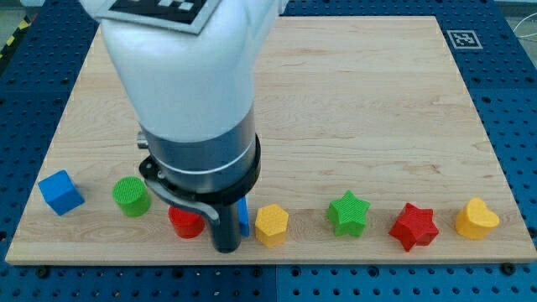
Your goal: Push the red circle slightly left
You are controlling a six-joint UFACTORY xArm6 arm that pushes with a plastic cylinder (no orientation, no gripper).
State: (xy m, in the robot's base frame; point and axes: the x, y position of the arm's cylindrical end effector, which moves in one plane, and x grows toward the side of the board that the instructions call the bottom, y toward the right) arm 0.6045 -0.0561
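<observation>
The red circle (185, 223) lies near the board's bottom edge, partly hidden behind the arm's body. My tip (226, 249) stands just to its right, close to or touching it; I cannot tell which. A blue block (243, 216) shows as a thin sliver right behind the rod, on its right side. A yellow hexagon-like block (272, 225) sits just right of the tip. A green circle (132, 196) lies left of the red circle.
A blue cube (61, 192) is at the bottom left. A green star (348, 213), a red star (414, 226) and a yellow heart (477, 219) line the bottom right. The wooden board (352, 101) has its bottom edge close below the tip.
</observation>
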